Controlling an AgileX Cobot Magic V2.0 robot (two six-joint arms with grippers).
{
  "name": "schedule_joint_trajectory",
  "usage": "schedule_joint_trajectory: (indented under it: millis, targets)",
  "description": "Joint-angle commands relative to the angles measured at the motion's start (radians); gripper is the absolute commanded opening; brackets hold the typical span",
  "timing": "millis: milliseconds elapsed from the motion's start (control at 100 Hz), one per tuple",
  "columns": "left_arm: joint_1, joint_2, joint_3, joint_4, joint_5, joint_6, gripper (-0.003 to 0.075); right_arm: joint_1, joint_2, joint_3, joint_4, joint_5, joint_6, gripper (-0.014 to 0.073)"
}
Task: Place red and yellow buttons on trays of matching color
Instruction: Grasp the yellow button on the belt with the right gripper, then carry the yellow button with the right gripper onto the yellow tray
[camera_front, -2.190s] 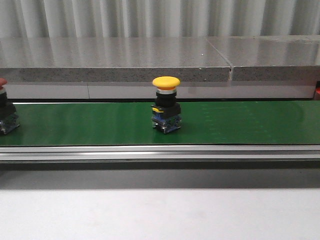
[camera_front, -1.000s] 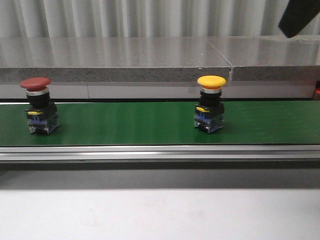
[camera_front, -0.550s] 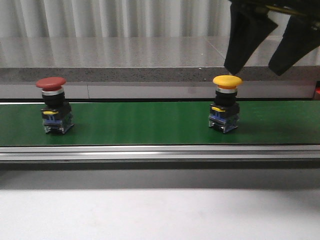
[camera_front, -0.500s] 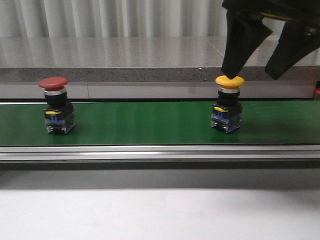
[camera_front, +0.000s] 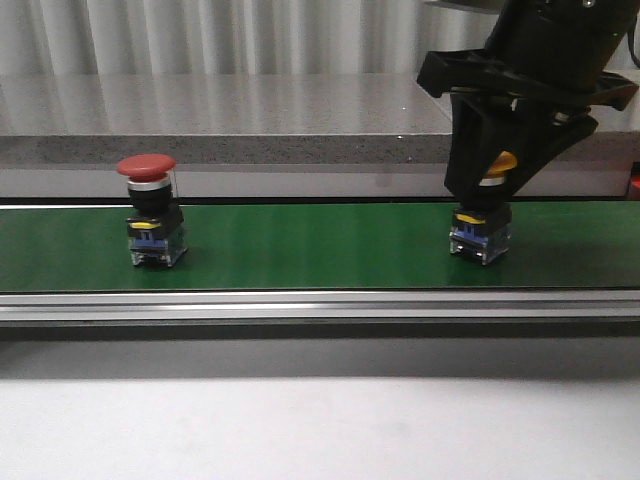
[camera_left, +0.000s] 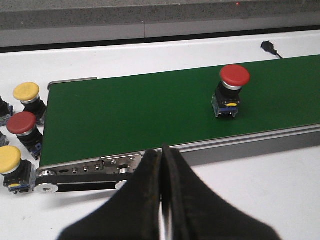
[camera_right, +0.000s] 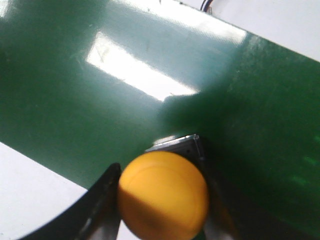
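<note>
A yellow button (camera_front: 482, 236) stands on the green conveyor belt (camera_front: 320, 245) at the right. My right gripper (camera_front: 488, 190) has come down over it, and its fingers press both sides of the yellow cap (camera_right: 162, 194). My right gripper (camera_right: 162, 200) is shut on that cap, and the button's base still rests on the belt. A red button (camera_front: 150, 212) stands free on the belt at the left, also in the left wrist view (camera_left: 231, 90). My left gripper (camera_left: 162, 150) is shut and empty over the white table beside the belt's end. The trays are out of view.
Three spare buttons lie off the belt's end in the left wrist view: a yellow one (camera_left: 26, 92), a red one (camera_left: 21, 124) and another yellow one (camera_left: 9, 159). A grey stone ledge (camera_front: 230, 120) runs behind the belt, and the belt's metal rail (camera_front: 320, 305) runs along its front.
Both buttons have ridden the belt to the right. The right gripper has dropped from above and closed on the yellow cap.
</note>
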Motion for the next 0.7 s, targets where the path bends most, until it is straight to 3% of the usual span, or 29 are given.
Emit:
schedule_joint_trajectory:
  millis: [0, 190, 400, 690]
  targets:
    - [-0.009, 0.007, -0.026, -0.013, -0.07, -0.001, -0.002, -0.007, -0.04, -0.032, -0.017, -0.036, -0.008, 0.0195]
    - [-0.009, 0.007, -0.026, -0.013, -0.07, -0.001, -0.002, -0.008, -0.058, -0.032, -0.035, 0.019, 0.001, 0.018]
    - [-0.009, 0.007, -0.026, -0.013, -0.072, -0.001, -0.002, -0.05, -0.119, -0.032, -0.132, 0.029, 0.231, 0.018]
    - [-0.009, 0.007, -0.026, -0.013, -0.072, -0.001, -0.002, -0.226, -0.208, -0.031, -0.143, 0.078, 0.241, 0.018]
